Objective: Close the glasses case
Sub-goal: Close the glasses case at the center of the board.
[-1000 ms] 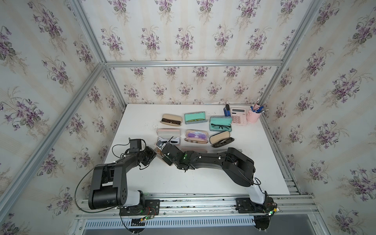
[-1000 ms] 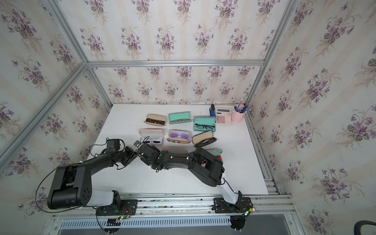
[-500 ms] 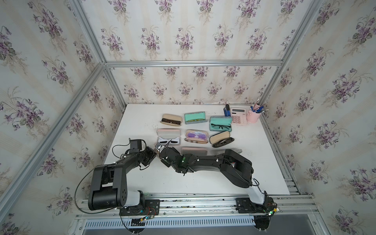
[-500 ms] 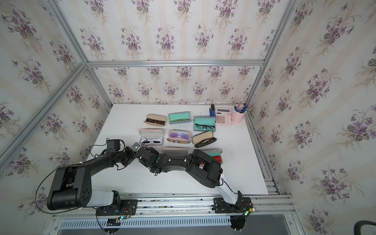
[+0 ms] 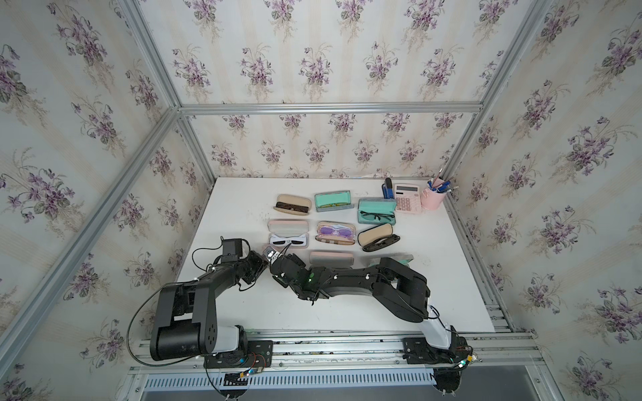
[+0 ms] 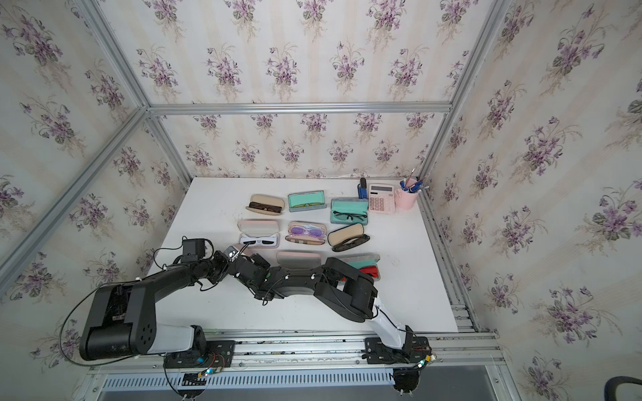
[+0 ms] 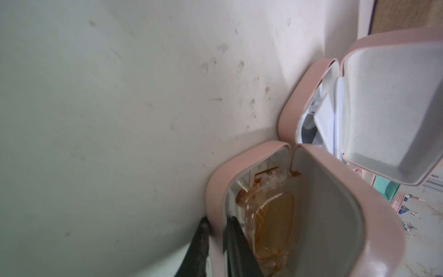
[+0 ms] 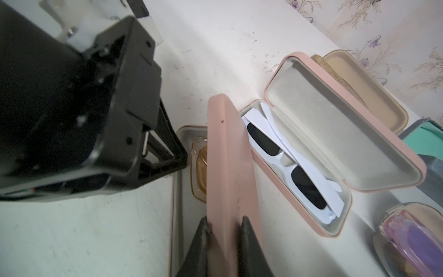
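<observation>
Looking low in the wrist views, the pink glasses case lid (image 8: 227, 156) is pinched by the right gripper (image 8: 225, 219), its base rim (image 7: 217, 187) by the left gripper (image 7: 217, 219).

1. The surface (image 5: 243, 215) is white, flecked with faint brown and grey smudges
2. The walls (image 5: 312, 69) carry cream-striped paper with sprigs of purple violets and grey-green leaves; the frame bars (image 5: 330, 108) are silver
3. The glasses case (image 8: 227, 156) is dusty pink outside and pale grey inside; the glasses (image 7: 271, 215) in it are clear amber
4. The second pink case (image 8: 347, 120) is lined off-white and holds white-framed sunglasses (image 8: 287, 163) with black lenses
5. Further back lie a tan case (image 5: 291, 203), a teal case (image 5: 333, 201) and purple-lensed glasses (image 5: 335, 232)
6. The calculator (image 5: 407, 198) and the cup (image 5: 432, 198) are pink
7. The arms (image 5: 347, 281) are black, with white links at the base
</observation>
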### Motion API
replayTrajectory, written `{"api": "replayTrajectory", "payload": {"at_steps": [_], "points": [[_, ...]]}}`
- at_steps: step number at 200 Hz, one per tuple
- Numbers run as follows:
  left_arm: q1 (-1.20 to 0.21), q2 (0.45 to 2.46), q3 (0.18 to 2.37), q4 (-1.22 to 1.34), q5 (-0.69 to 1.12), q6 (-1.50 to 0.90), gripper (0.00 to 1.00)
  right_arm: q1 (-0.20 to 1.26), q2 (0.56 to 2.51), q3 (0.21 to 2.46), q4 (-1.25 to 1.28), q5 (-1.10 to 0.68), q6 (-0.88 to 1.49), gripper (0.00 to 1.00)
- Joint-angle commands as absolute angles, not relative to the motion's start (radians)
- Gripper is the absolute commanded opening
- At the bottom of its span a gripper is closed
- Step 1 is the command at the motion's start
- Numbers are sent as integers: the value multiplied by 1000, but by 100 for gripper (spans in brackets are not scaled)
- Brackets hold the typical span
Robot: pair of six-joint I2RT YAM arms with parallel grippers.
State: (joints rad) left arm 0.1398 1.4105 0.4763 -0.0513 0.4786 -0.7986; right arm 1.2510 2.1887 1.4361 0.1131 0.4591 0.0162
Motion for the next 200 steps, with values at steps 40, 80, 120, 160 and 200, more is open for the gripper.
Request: {"api": "replayTrajectory", "payload": {"at_steps": [40, 80, 120, 160, 200], "points": [[136, 1420, 462, -233, 450, -790, 18, 1286, 2247, 1414, -115, 194, 116, 5], [136, 1421, 471, -253, 433, -780, 19, 1290, 2252, 1400, -112, 206, 130, 3], [136, 1421, 476, -262, 427, -774, 19, 1295, 2261, 1394, -118, 219, 132, 3], [136, 1421, 477, -262, 427, -771, 19, 1302, 2272, 1392, -123, 225, 135, 4], [136, 1390, 477, -268, 426, -766, 19, 1307, 2282, 1382, -121, 219, 151, 4]]}}
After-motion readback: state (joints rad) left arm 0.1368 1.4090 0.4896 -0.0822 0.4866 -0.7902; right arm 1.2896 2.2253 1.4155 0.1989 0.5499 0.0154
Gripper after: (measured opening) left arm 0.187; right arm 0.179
